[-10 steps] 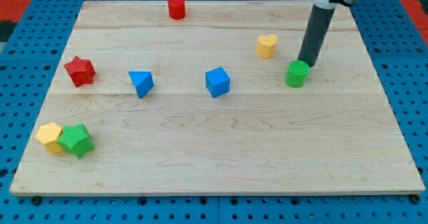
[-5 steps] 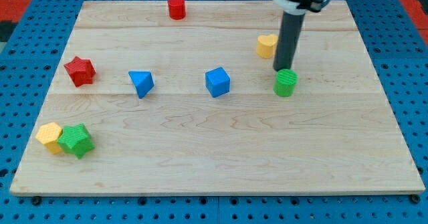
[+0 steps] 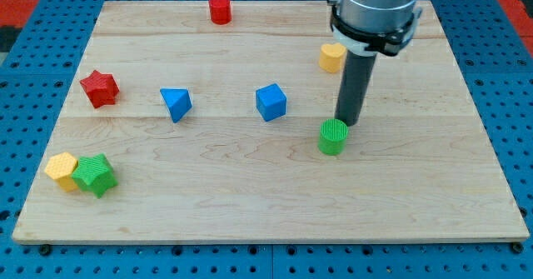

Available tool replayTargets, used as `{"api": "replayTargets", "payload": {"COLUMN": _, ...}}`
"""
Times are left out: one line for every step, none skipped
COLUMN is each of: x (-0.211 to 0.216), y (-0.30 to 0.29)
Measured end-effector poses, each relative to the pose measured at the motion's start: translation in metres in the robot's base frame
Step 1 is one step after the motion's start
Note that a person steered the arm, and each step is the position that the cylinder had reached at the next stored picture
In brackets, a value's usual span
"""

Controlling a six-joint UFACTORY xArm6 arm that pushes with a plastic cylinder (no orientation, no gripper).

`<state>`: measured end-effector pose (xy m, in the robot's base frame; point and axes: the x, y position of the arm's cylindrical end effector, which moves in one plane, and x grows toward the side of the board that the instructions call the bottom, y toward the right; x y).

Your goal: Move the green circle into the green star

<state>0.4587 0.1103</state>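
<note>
my tip [image 3: 344, 126] sits just behind the green circle [image 3: 333, 137], at its upper-right edge, looks touching. green star [image 3: 96, 175] far off at the desk's [image 3: 266, 204] lower-left corner, pressed against a yellow block [image 3: 62, 170] on its left. red star [image 3: 99, 88] at the view's left, blue triangle [image 3: 176, 103] to its right, blue cube [image 3: 271, 102] mid-desk, left of the rod. yellow heart [image 3: 332, 57] near the view's top right, partly behind the arm body. red cylinder [image 3: 220, 9] at the top edge. blue pegboard [image 3: 25, 46] surrounds the desk
</note>
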Motion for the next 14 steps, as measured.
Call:
{"api": "replayTargets", "payload": {"x": 0.02, "y": -0.03}}
{"api": "replayTargets", "payload": {"x": 0.022, "y": -0.083}}
{"api": "replayTargets", "payload": {"x": 0.035, "y": -0.059}}
{"api": "replayTargets", "payload": {"x": 0.04, "y": -0.041}}
{"api": "replayTargets", "payload": {"x": 0.076, "y": -0.068}}
{"api": "replayTargets", "payload": {"x": 0.056, "y": -0.122}}
{"api": "replayTargets", "payload": {"x": 0.018, "y": -0.155}}
{"api": "replayTargets", "payload": {"x": 0.02, "y": -0.14}}
{"api": "replayTargets", "payload": {"x": 0.027, "y": -0.092}}
{"api": "replayTargets", "payload": {"x": 0.057, "y": -0.104}}
{"api": "replayTargets", "payload": {"x": 0.06, "y": -0.181}}
{"api": "replayTargets", "payload": {"x": 0.067, "y": -0.192}}
{"api": "replayTargets", "payload": {"x": 0.082, "y": -0.176}}
{"api": "replayTargets", "payload": {"x": 0.077, "y": -0.266}}
